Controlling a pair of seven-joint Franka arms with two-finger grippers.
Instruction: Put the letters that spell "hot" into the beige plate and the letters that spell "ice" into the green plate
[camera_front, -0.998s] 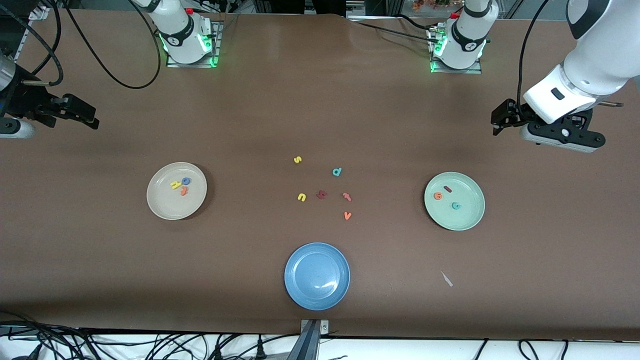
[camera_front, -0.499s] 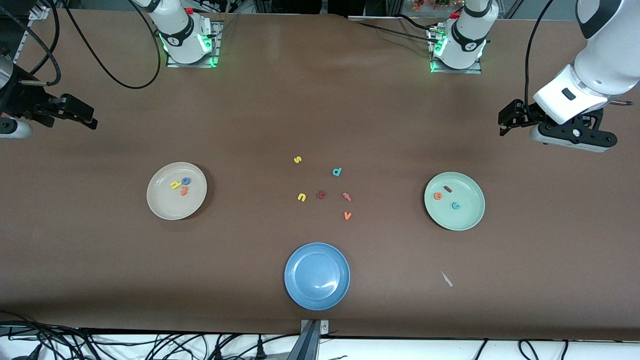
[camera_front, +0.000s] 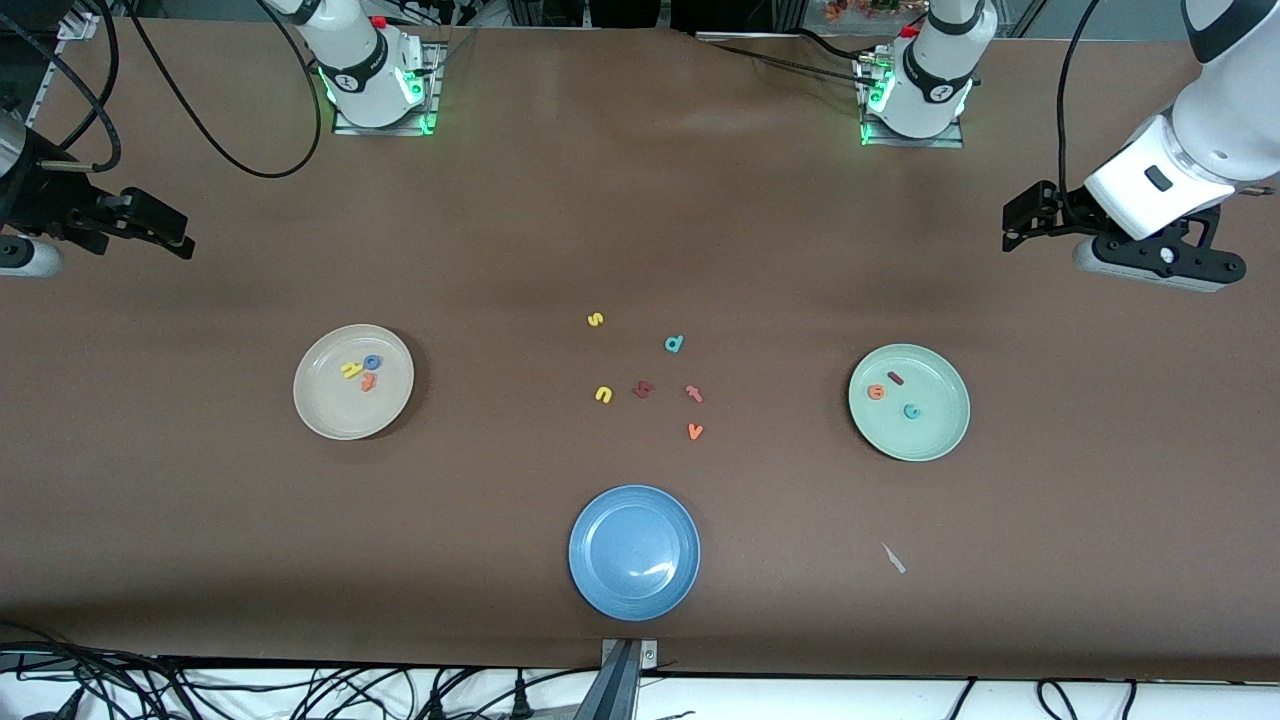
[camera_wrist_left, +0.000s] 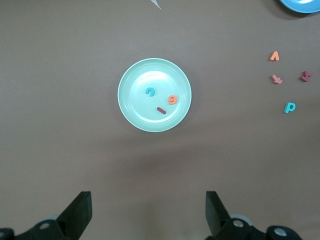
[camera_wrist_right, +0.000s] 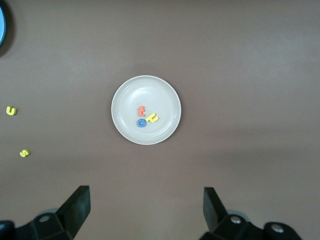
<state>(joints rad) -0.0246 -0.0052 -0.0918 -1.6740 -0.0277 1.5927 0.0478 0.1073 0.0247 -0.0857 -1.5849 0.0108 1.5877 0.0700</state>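
Note:
The beige plate (camera_front: 335, 410) lies toward the right arm's end of the table. In it are the yellow h (camera_front: 350, 370), blue o (camera_front: 373, 362) and orange t (camera_front: 369, 381). The green plate (camera_front: 935, 430) lies toward the left arm's end and holds the orange e (camera_front: 876, 392), dark red i (camera_front: 896, 378) and teal c (camera_front: 912, 411). My left gripper (camera_front: 1015, 222) (camera_wrist_left: 148, 200) hangs open and empty over bare table beside the green plate (camera_wrist_left: 137, 100). My right gripper (camera_front: 170, 232) (camera_wrist_right: 146, 197) is open and empty too, high over bare table beside the beige plate (camera_wrist_right: 130, 120).
A blue plate (camera_front: 634, 552) sits near the front edge at mid-table. Loose letters lie in the middle: yellow s (camera_front: 595, 320), teal d (camera_front: 674, 344), yellow u (camera_front: 603, 394), a dark red letter (camera_front: 643, 389), a redder t (camera_front: 694, 393), orange v (camera_front: 695, 431). A white scrap (camera_front: 893, 558) lies nearby.
The left arm has drawn back toward its end of the table, away from the green plate. The right arm has hardly moved. No letter has shifted.

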